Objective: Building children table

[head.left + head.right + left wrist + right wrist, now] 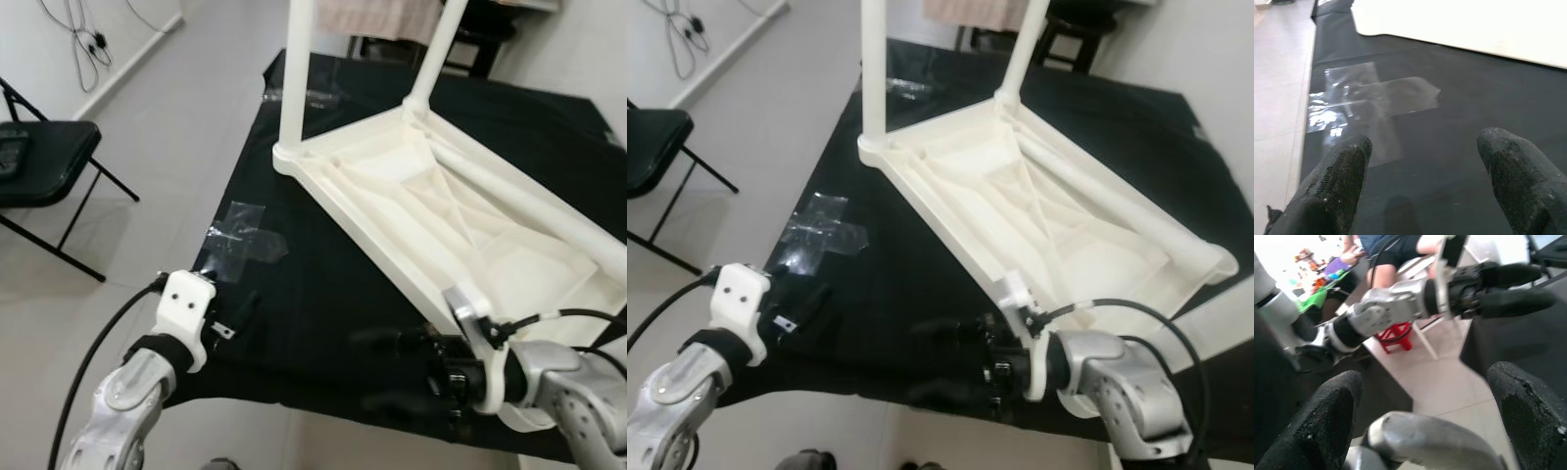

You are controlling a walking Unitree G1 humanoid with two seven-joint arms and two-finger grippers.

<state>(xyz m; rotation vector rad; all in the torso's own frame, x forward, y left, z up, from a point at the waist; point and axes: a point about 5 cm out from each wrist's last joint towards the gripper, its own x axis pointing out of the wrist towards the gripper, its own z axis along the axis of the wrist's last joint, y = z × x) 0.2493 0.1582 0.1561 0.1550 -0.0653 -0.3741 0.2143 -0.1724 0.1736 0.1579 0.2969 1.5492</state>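
A black cloth (323, 284) lay under both claws, with crossed strips of clear tape (245, 240) just ahead of the left gripper (245, 305), shining in the bright, even light. Pale floor tiles (167, 147) spread out beyond that claw, and a black folding chair (44, 157) stood well off to its outer side. Far ahead of it, cables (83, 39) hung down a white wall (39, 59). Dark furniture (480, 39) stood well ahead of the right gripper (377, 370). The right wrist view showed a red stool (1396, 335) and a seated person (1396, 249) across the floor.

Upturned table (431, 196) right of tape (243, 238)
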